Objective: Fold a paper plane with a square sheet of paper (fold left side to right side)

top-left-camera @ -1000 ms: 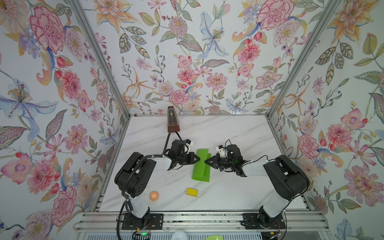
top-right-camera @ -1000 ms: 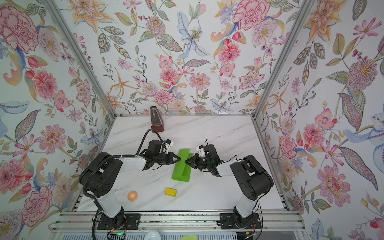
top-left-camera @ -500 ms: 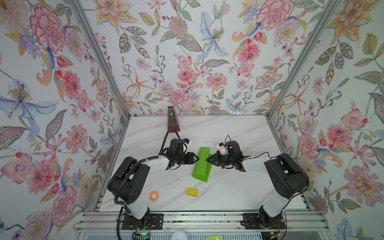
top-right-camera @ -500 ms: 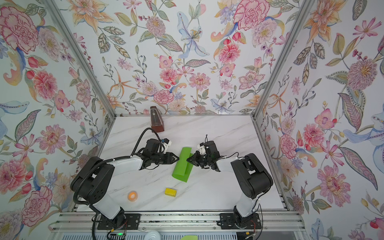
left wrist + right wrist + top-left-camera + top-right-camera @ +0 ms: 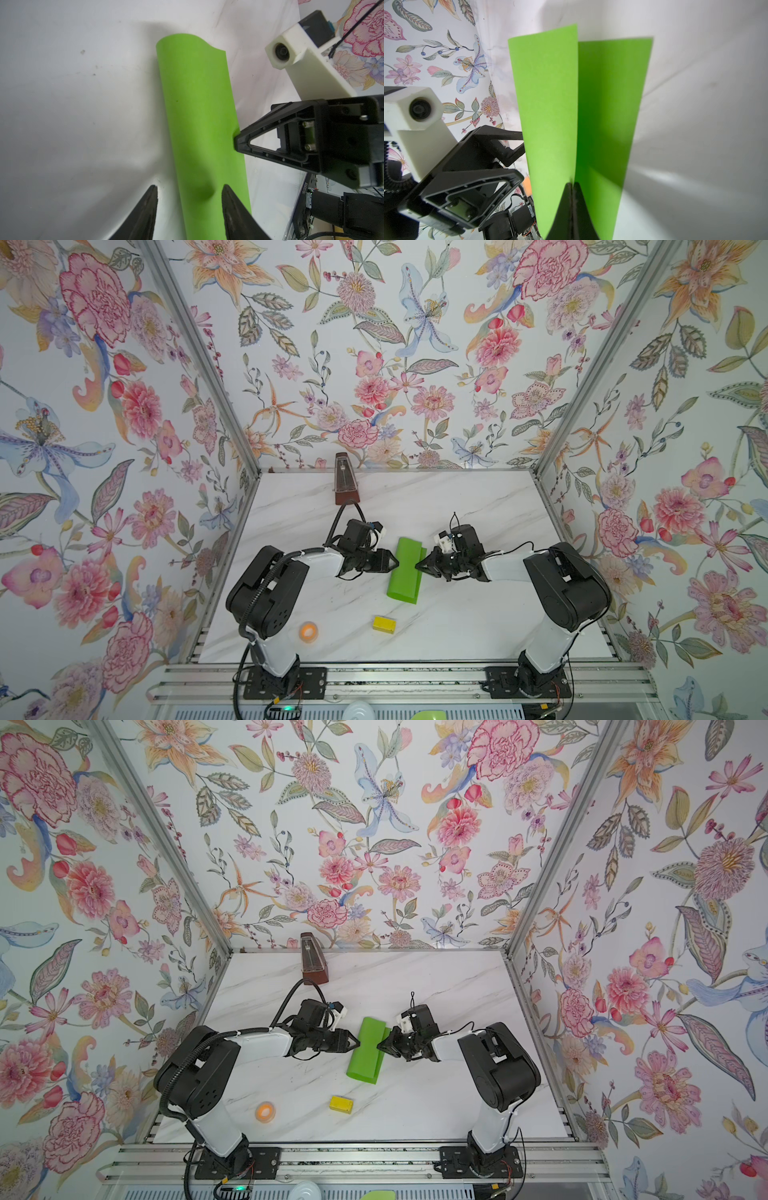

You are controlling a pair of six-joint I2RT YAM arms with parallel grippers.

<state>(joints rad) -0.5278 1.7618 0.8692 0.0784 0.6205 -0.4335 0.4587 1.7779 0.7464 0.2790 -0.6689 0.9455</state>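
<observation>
Paper is the centre of this moment: the square sheet of paper (image 5: 404, 572) lies on the marble table (image 5: 478, 614) just beyond the small yellow block (image 5: 384, 624), on the block's side toward the back wall (image 5: 395, 406). It is bent over into a loose half, not yet creased. The rounded bend is on the left and the free edges are on the right.

The right gripper (image 5: 419, 566), beyond the block and a little to its right, is pressed together on those free edges. I judge that it pins them so the layers do not slide apart. The left gripper (image 5: 395, 562), beyond the block and barely to its right, has its jaws spread at the rounded bend and grips nothing. Whether its tips touch the paper I cannot tell. Probably it stands there to press the bend flat.

The sheet's long axis runs from the block toward the back wall, and the far end leans slightly to the right. No nose is formed yet, so it points nowhere.
</observation>
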